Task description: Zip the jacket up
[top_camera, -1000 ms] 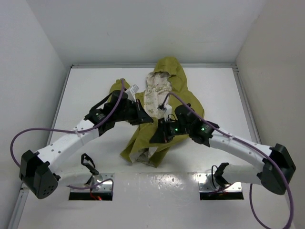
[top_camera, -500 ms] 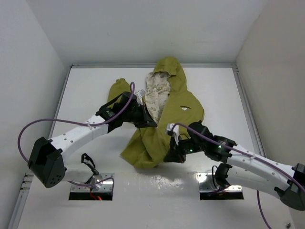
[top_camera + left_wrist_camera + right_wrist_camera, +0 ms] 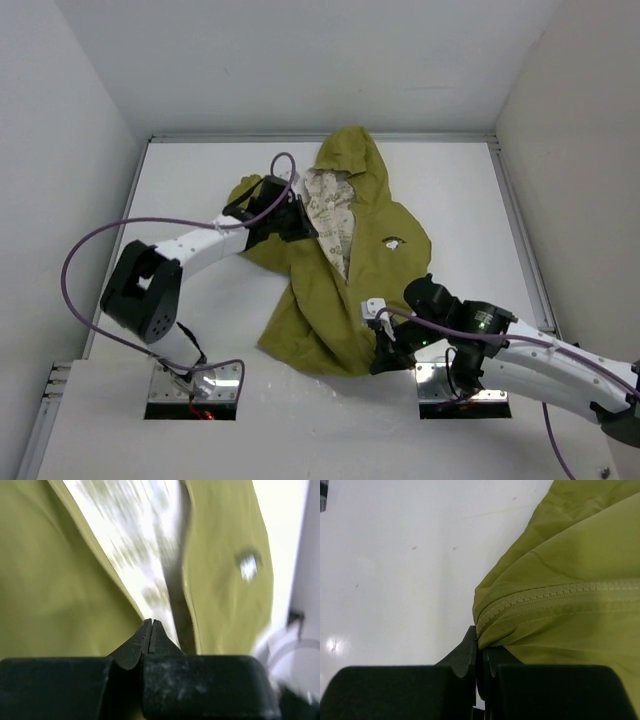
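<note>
On table (image 3: 200, 170): jacket (image 3: 390, 240), hood far. Left gripper (image 3: 151, 630) pinches upper front edge, right gripper (image 3: 478, 640) pinches hem at zip base. Lining (image 3: 335, 215) exposed, so chest unzipped; lower run unclear

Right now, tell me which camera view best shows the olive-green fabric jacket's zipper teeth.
The right wrist view: zipper teeth run sharp along the edge of the olive-green fabric jacket above the shut right gripper. The top view shows the whole jacket, teeth too small. The left wrist view is blurred, no teeth discernible.
</note>
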Motion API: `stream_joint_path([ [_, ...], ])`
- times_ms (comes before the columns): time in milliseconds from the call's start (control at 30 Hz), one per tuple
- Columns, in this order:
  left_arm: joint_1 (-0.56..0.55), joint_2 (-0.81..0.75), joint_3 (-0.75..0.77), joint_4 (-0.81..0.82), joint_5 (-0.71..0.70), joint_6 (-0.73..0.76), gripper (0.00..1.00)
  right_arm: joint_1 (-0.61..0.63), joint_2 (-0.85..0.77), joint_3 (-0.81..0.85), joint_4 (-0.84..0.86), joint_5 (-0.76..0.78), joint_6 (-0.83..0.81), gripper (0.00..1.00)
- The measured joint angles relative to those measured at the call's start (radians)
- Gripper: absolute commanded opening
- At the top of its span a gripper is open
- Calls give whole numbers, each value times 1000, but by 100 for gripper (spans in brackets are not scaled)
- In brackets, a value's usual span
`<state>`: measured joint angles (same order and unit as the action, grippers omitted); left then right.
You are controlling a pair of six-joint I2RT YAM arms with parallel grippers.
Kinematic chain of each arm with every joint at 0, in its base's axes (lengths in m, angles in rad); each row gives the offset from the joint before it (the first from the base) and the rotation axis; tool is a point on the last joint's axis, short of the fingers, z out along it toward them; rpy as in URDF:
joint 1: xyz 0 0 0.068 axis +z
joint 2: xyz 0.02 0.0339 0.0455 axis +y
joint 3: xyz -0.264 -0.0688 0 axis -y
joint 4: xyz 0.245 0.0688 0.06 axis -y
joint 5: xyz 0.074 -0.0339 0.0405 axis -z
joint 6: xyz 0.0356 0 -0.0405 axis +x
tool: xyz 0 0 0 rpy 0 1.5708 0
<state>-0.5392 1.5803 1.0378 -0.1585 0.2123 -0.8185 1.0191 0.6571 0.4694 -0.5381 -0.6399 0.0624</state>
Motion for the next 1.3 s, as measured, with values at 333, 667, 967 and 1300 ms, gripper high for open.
stream_joint_path([
  [333, 88, 227, 252, 90, -24, 184, 21, 4, -19, -2, -56, -19, -28, 10],
  [667, 73, 83, 117, -115, 436, 657, 77, -20, -35, 11, -96, 97, 48, 82],
  [967, 2, 151, 215, -320, 562, 1015, 61, -220, 212, 138, 40, 351, 383, 74],
  [1300, -37, 455, 367, -431, 702, 1166, 61, -161, 437, 109, 146, 475, 592, 74],
])
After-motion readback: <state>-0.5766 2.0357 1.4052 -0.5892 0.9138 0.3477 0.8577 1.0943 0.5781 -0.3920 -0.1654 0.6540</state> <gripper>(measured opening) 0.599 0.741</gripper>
